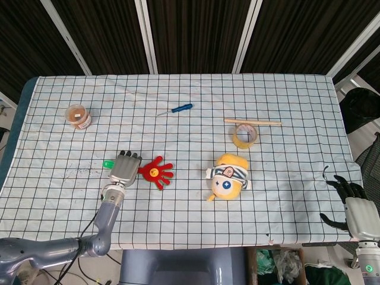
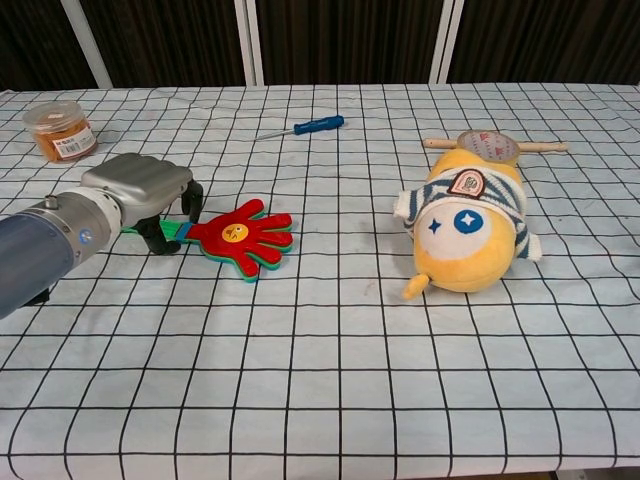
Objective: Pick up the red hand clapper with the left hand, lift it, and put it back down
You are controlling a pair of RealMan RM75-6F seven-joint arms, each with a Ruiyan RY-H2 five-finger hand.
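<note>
The red hand clapper (image 1: pixel 157 172) (image 2: pixel 240 234) lies flat on the checked cloth, its green handle (image 2: pixel 176 232) pointing left. My left hand (image 1: pixel 123 168) (image 2: pixel 140 187) arches over that handle, fingers (image 2: pixel 191 197) curled down on the far side and the thumb on the near side. A gap shows between them and the handle, and nothing is lifted. My right hand (image 1: pixel 349 202) hangs beyond the table's right edge with its fingers apart, holding nothing; only the head view shows it.
A yellow plush toy (image 1: pixel 227 177) (image 2: pixel 463 225) lies right of the clapper. Farther back are a blue screwdriver (image 1: pixel 177 109) (image 2: pixel 303 127), a tape roll (image 1: pixel 244 135) with a wooden stick (image 1: pixel 253 122), and a clear-lidded jar (image 1: pixel 78 116) (image 2: pixel 60 130) with orange contents at the far left.
</note>
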